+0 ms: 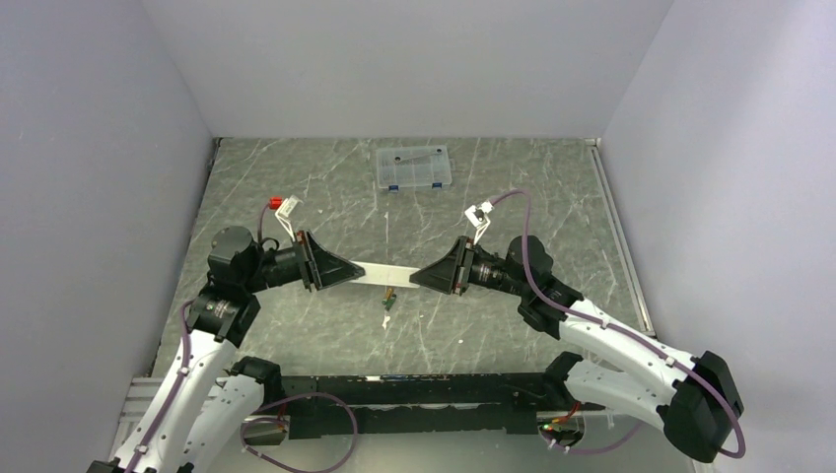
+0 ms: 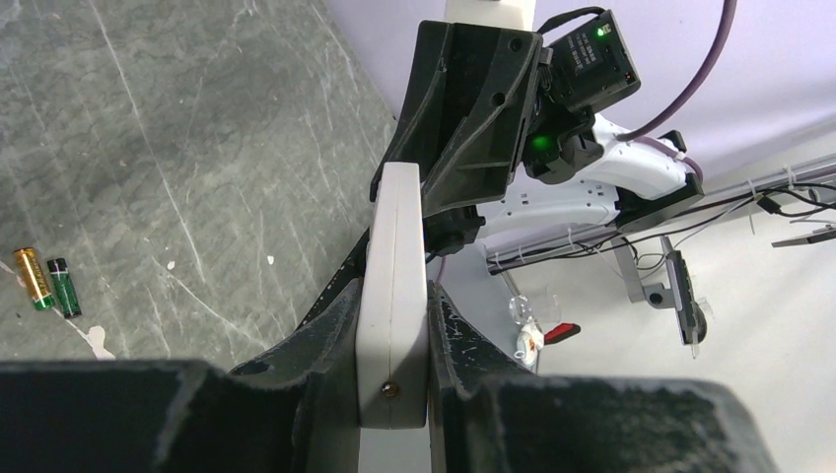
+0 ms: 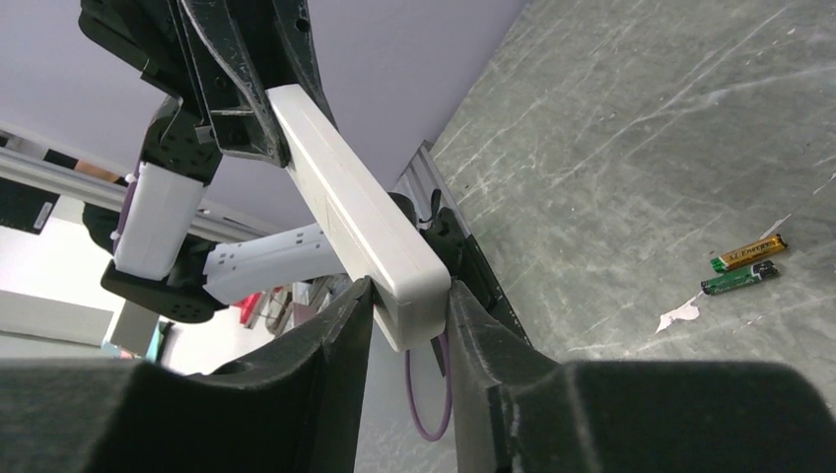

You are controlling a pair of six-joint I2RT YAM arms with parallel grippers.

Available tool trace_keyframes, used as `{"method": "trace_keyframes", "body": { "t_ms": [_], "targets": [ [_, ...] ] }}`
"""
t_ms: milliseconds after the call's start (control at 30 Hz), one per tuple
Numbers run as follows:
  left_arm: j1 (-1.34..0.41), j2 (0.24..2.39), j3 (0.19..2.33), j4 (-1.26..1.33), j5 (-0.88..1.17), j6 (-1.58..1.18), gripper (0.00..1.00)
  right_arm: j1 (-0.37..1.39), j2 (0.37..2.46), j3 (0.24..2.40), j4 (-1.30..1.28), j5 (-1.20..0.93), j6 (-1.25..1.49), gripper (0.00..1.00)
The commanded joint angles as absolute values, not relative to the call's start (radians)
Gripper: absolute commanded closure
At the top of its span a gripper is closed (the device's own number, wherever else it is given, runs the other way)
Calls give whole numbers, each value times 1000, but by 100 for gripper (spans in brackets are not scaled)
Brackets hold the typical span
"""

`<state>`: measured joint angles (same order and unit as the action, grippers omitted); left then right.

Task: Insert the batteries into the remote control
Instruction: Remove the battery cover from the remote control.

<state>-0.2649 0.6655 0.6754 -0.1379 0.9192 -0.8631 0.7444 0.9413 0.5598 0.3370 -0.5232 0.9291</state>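
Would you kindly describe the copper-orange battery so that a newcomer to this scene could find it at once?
On the grey marbled table, find the white remote control held up at its two ends, then look just toward the near edge. Two small batteries lie side by side there by a white scrap; yours is the copper-orange battery, not the dark green one.
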Motion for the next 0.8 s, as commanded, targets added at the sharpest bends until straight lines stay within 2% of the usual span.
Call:
{"method": "trace_keyframes", "body": {
  "t_ms": [0, 133, 300, 767],
  "targets": [
    [-265, 656, 700, -85, 933, -885, 100, 756, 935, 576, 424, -511, 946, 69],
    [-265, 658, 693, -68, 936, -897, 100, 758, 922, 571, 422, -506, 941, 79],
    [-265, 659, 693, -61, 931, -902, 100, 758, 900, 560, 410, -504, 935, 99],
    [-265, 662, 720, -103, 910, -876, 100, 758, 834, 542, 339, -488, 911, 100]
  ]
}}
